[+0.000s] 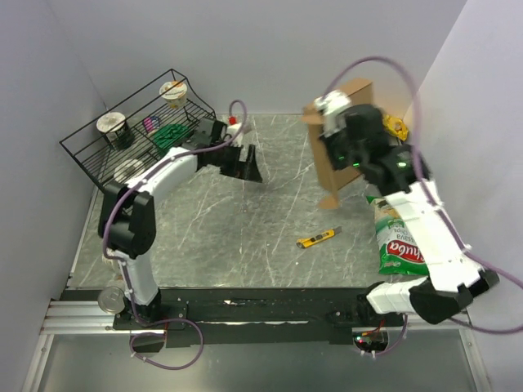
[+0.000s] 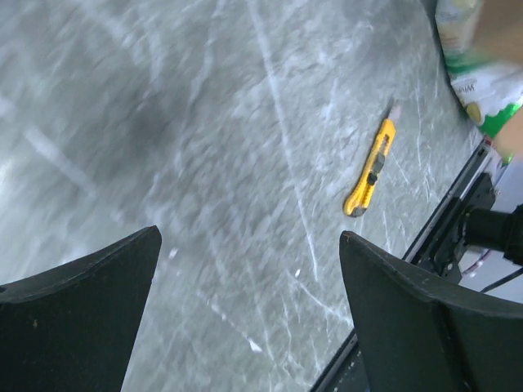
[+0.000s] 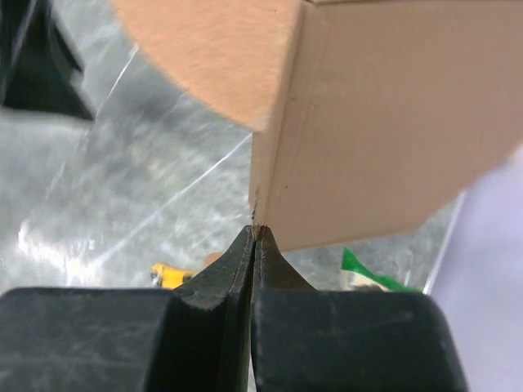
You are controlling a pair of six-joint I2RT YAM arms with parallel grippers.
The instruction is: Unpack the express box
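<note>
Right gripper (image 1: 327, 118), top view: jaws closed on an upper edge of the express box (image 1: 328, 167), which is held up in the air over the right part of the table (image 1: 245, 220), well apart from the left gripper (image 1: 245, 163), which is spread wide and empty beside the wire basket (image 1: 131, 139). Left wrist view: left gripper (image 2: 249, 269) wide open, nothing between its fingers, yellow utility knife (image 2: 372, 167) lying on the table beyond. Right wrist view: right gripper (image 3: 256, 237) tips pressed together on a corner edge of the express box (image 3: 384, 139), carton directly ahead of the tips.
</note>
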